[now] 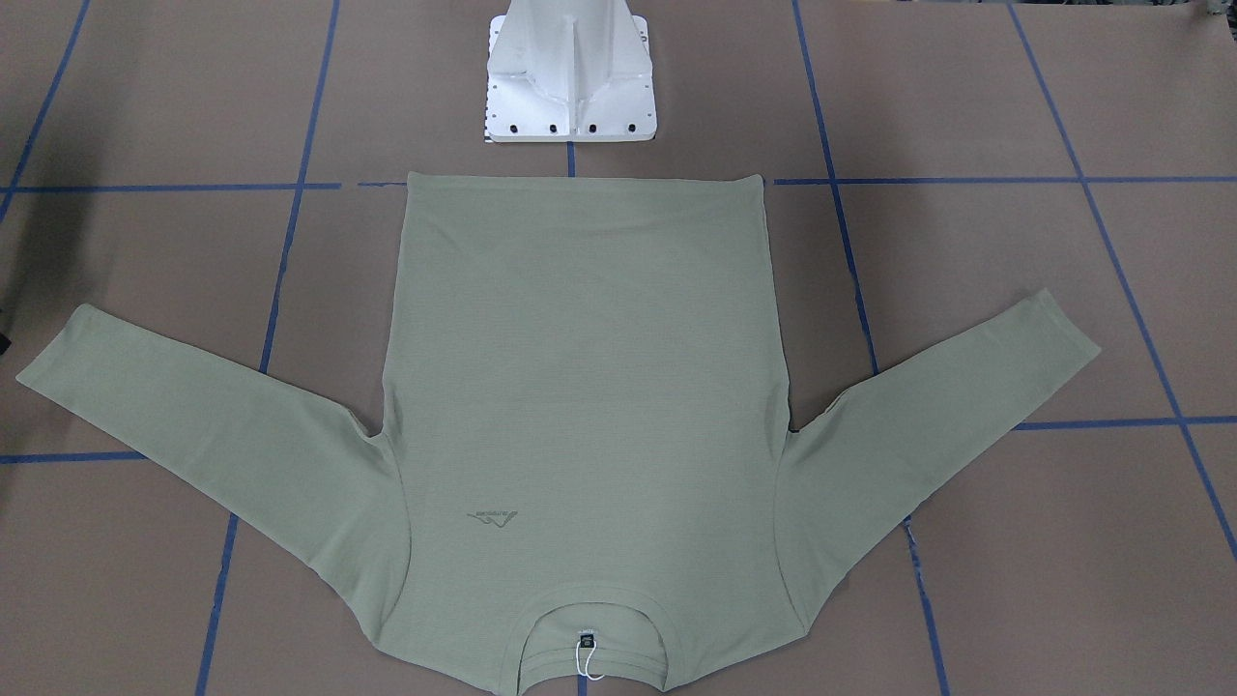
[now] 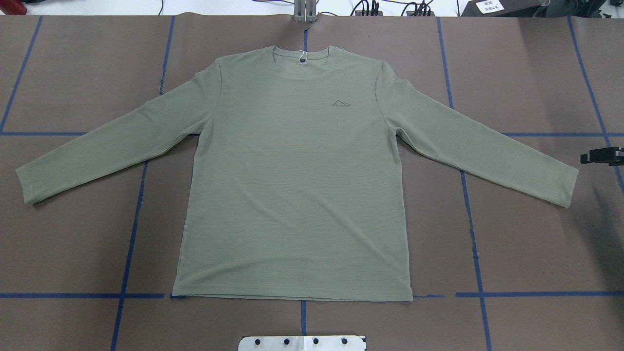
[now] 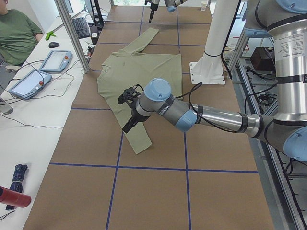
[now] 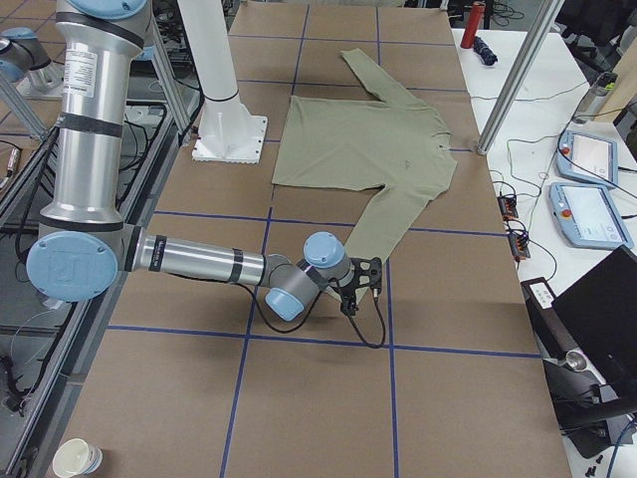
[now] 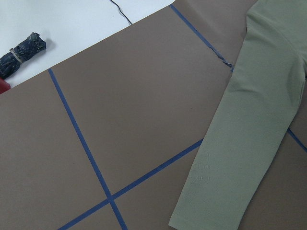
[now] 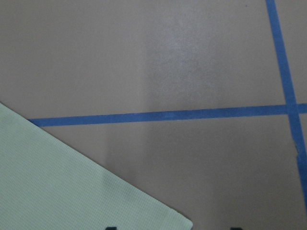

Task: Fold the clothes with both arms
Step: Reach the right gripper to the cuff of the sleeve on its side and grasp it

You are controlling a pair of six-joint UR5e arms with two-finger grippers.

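- Front-facing view: A pale sage-green long-sleeved shirt is laid flat, chest up, on the brown table. The table is crossed by blue tape lines. The hem is turned toward the white pedestal base. The collar, with a small black neck tag, is at the bottom edge. Both sleeves are spread out to the sides.
- Overhead view: The shirt is seen centred on the table, collar at the far side, sleeves slanting outward. The right gripper is seen as a black shape at the right edge, near that sleeve's cuff.
- Exterior left view: The left arm is stretched out over the table. The left gripper is held over the near sleeve. Contact with the cloth cannot be told, nor how far the jaws are parted. A person in a green top is seated at the side bench.
- Exterior right view: The right arm is stretched low over the table, its gripper near the end of the near sleeve.
- Left wrist view: A sleeve is seen from above, lying flat, with its cuff at the bottom edge.
- Right wrist view: One corner of a cuff is seen at lower left. Two dark fingertips are just shown at the bottom edge, set well apart, so the jaws are spread wide.
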